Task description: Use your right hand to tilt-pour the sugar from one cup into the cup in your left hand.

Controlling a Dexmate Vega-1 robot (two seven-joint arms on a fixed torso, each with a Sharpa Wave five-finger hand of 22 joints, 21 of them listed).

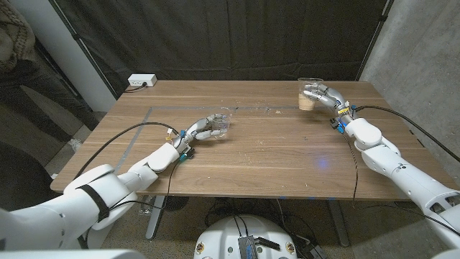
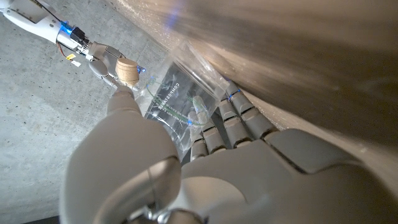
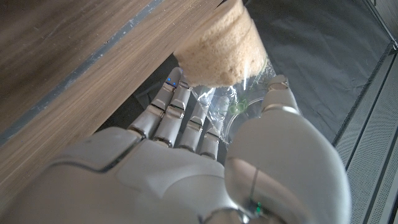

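bench (image 1: 259, 151): brown wood grain, grey tape line | left cup (image 1: 221, 124): clear, green print | right cup (image 1: 309, 93): clear, tan sugar (image 3: 217, 46) | hands (image 1: 203, 130) (image 1: 322, 95): silver-grey | arms: white | backdrop behind bench (image 1: 237, 36): black | power strip at bench's far left corner (image 1: 141, 80): white

The right hand (image 1: 321, 96) covers the near side of the sugar cup (image 1: 308, 93) in the head view, so the contact between fingers and cup wall cannot be checked there. In the right wrist view the cup's rim is hidden behind the fingers (image 3: 177, 112).

The empty cup (image 1: 221, 124) is clear and small in the head view; its outline is hard to trace against the table (image 1: 273, 158). In the left wrist view its printed lettering is too blurred to read, and the table surface is smeared.
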